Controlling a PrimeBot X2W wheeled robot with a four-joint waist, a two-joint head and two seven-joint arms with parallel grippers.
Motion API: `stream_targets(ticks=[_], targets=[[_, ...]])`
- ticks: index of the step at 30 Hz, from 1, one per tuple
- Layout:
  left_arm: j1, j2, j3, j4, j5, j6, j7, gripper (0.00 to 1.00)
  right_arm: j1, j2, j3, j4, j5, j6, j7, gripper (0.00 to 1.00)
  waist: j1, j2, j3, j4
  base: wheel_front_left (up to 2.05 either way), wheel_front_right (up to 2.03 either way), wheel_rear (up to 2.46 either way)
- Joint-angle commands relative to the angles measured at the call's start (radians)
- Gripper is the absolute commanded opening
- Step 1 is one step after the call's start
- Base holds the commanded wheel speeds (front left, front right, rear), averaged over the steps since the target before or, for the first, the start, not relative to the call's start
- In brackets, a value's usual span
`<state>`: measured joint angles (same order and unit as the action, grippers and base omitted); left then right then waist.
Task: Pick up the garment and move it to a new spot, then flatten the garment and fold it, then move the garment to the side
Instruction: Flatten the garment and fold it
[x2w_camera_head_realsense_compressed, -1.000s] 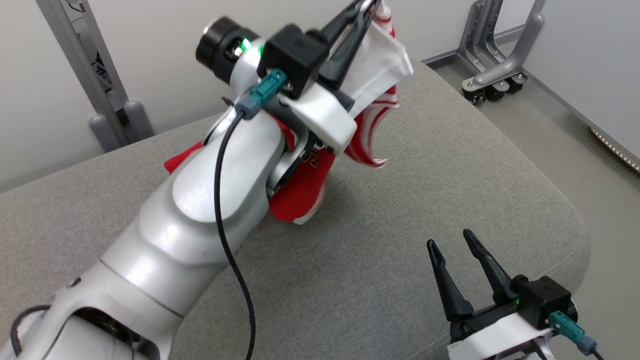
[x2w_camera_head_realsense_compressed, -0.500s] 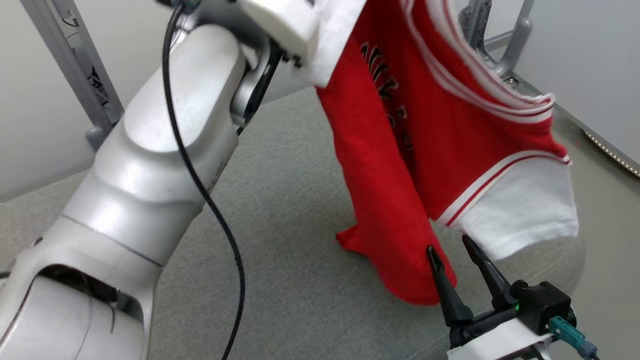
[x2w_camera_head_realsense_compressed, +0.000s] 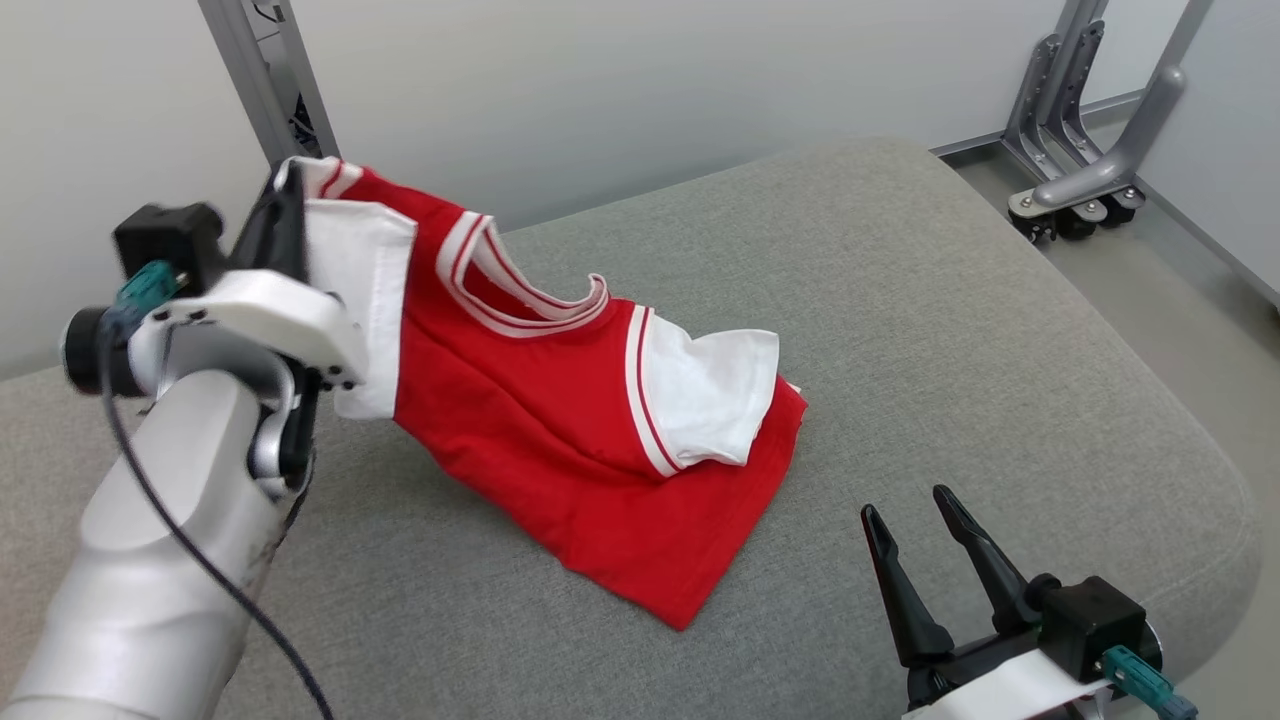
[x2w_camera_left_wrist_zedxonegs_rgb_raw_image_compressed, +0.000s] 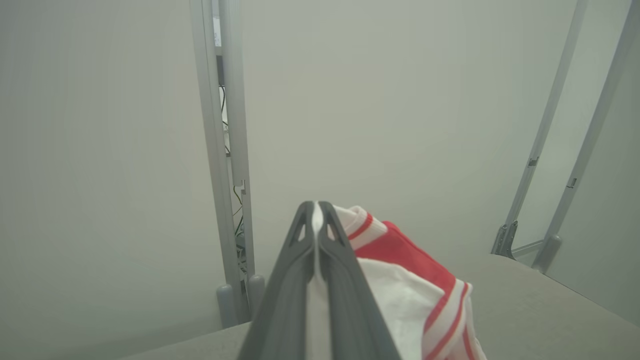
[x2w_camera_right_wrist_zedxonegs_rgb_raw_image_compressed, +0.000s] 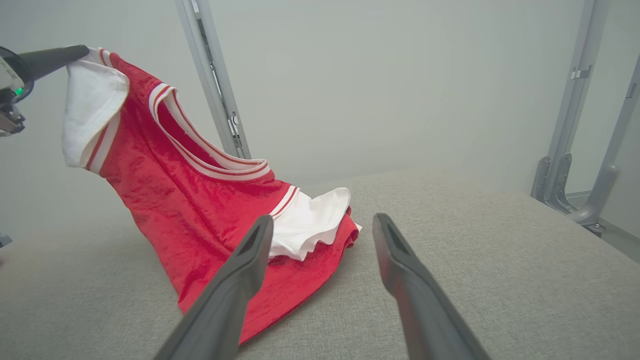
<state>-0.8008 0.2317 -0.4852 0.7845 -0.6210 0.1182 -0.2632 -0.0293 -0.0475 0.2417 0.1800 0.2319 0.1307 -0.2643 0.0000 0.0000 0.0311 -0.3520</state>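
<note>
Shirt (x2w_camera_head_realsense_compressed: 540, 430) lies on the cushion (x2w_camera_head_realsense_compressed: 950, 300), left of centre; left gripper (x2w_camera_head_realsense_compressed: 285, 185) at its left end, right gripper (x2w_camera_head_realsense_compressed: 905, 502) before it, apart.

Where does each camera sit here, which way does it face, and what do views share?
Head view: on the head, facing down at the cushion and garment; left gripper, its forearm and right gripper show.
Left wrist view: on that wrist, facing wall and metal post; its shut fingers pinch the garment's sleeve.
Right wrist view: on that wrist, facing the garment across the cushion; its open fingers show.
Shared: head and right wrist views both show the left gripper holding the garment up.
</note>
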Motion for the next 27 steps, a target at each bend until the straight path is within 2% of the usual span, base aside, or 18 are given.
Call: stream_targets(ticks=[1, 7, 13, 21, 27], targets=[[0.052, 0.026, 0.047, -0.028, 0.005, 0.015, -0.002, 0.00, 0.006, -0.006, -0.003, -0.002, -0.005, 0.000, 0.000, 1.00, 0.0000, 0.0000, -0.002, 0.010, 0.00, 0.00, 0.00], [0.263, 0.072, 0.230, -0.144, 0.008, 0.045, -0.002, 0.00, 0.019, -0.006, -0.014, 0.001, -0.015, 0.000, 0.000, 1.00, 0.0000, 0.0000, -0.007, 0.040, 0.00, 0.00, 0.00], [0.436, 0.066, 0.359, -0.226, 0.020, 0.060, -0.002, 0.00, 0.027, -0.006, -0.019, 0.006, -0.013, 0.000, 0.000, 1.00, 0.0000, 0.0000, -0.009, 0.079, 0.00, 0.00, 0.00], [0.585, 0.026, 0.459, -0.239, 0.035, 0.090, -0.002, 0.00, 0.021, -0.005, -0.007, 0.019, -0.018, 0.000, 0.000, 1.00, 0.0000, 0.0000, -0.011, 0.118, 0.00, 0.00, 0.00], [0.630, 0.012, 0.469, -0.188, 0.046, 0.102, -0.002, 0.02, 0.019, -0.006, 0.003, 0.049, -0.014, 0.000, 0.000, 1.00, 0.0000, 0.0000, -0.011, 0.143, 0.00, 0.00, 0.00]])
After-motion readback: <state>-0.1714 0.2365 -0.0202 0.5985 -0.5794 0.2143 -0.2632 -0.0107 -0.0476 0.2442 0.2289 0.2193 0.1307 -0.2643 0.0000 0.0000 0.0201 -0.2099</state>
